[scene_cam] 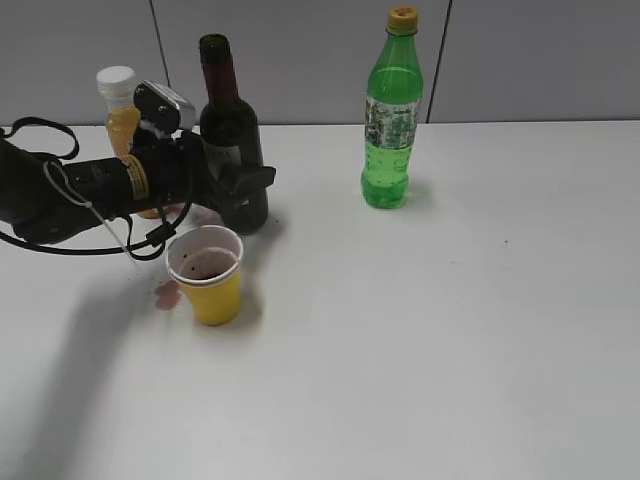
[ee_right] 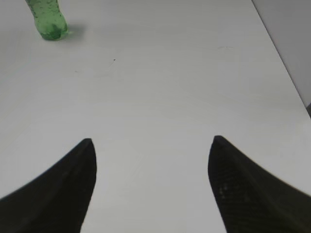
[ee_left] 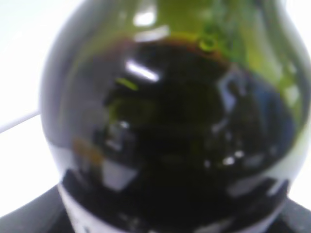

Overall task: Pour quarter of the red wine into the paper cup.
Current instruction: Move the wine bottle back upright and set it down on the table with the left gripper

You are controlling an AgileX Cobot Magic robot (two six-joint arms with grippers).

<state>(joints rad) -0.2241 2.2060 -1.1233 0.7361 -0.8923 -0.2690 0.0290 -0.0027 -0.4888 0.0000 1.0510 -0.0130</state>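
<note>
Left gripper [scene_cam: 240,190]: fingers clasp the wine bottle [scene_cam: 232,130] at its lower body; fingertips mostly hidden behind the glass.
Wine bottle: upright on the table [scene_cam: 450,320], open-necked; the left wrist view shows only blurred dark glass [ee_left: 170,136], its label cut off.
Red wine [ee_left: 184,121]: dark, filling the bottle's belly.
Paper cup [scene_cam: 207,272]: just in front of the bottle, some wine inside; reddish spill [scene_cam: 167,294] beside it.
Orange juice bottle [scene_cam: 120,105]: largely hidden behind the arm.
Right gripper [ee_right: 151,187]: fingers spread apart over bare table, holding nothing.
Green soda bottle [scene_cam: 390,115]: well apart, right; top cut off in the right wrist view.
</note>
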